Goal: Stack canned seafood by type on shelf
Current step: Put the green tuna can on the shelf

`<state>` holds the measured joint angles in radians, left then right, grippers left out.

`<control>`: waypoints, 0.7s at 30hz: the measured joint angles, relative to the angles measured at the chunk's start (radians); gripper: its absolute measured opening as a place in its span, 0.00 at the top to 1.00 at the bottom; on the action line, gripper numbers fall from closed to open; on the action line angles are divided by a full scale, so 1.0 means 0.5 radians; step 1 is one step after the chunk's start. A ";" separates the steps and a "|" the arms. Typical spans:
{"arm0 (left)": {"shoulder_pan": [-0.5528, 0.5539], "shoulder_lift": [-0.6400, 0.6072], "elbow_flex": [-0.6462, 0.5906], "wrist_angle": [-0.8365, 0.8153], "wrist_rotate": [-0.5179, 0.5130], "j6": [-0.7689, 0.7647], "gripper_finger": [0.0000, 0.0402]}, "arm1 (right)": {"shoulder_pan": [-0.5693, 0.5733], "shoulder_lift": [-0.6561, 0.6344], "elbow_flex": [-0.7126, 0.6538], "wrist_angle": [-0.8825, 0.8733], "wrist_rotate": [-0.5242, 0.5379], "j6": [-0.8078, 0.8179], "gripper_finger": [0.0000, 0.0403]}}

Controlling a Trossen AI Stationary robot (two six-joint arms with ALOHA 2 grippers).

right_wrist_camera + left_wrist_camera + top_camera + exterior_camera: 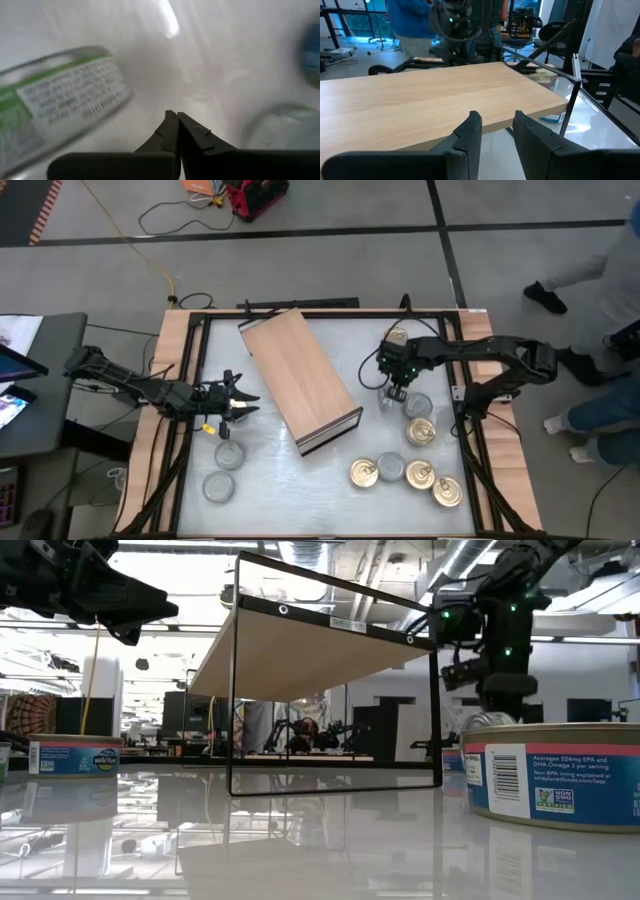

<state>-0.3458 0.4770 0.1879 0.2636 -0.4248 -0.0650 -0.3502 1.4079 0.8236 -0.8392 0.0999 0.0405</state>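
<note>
Hovering right fingers (176, 131) (closed) beside tins (412, 448).

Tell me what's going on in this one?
Two arms are working around a wooden shelf in the middle of the table, and no tins sit on its top yet. The right claw is shut and empty, low over the table beside the gold-topped tins. The left claw hovers beside the shelf holding nothing, near the silver-topped tins.
</note>
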 joint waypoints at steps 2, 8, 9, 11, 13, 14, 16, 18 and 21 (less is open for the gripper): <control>0.000 0.000 0.000 -0.004 0.000 0.000 0.74 | 0.008 -0.038 0.079 -0.159 0.101 0.004 0.89; 0.000 -0.001 0.000 -0.014 0.000 -0.002 0.74 | 0.125 -0.202 0.259 -0.446 0.107 0.055 0.72; 0.000 0.000 0.000 -0.015 0.000 -0.002 0.74 | 0.155 -0.227 0.265 -0.446 0.084 0.111 0.68; 0.000 0.000 0.000 -0.015 0.000 -0.022 0.74 | 0.210 -0.273 0.267 -0.400 0.032 0.302 0.57; 0.000 -0.001 0.000 -0.015 0.000 -0.052 0.74 | 0.268 -0.295 0.267 -0.347 0.007 0.491 0.46; 0.000 0.000 0.000 -0.016 0.000 -0.063 0.74 | 0.301 -0.301 0.267 -0.331 0.007 0.587 0.40; 0.000 0.000 0.000 -0.018 0.000 -0.091 0.74 | 0.370 -0.297 0.268 -0.295 0.007 0.787 0.29; 0.000 -0.001 0.000 -0.029 0.000 -0.120 0.74 | 0.444 -0.270 0.268 -0.250 0.009 0.966 0.21; 0.000 0.000 0.000 -0.028 0.000 -0.127 0.74 | 0.566 -0.182 0.268 -0.165 0.026 1.239 0.13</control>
<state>-0.3458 0.4770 0.1879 0.2494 -0.4248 -0.1284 -0.0671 1.3168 0.9577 -0.9218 0.1128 0.6599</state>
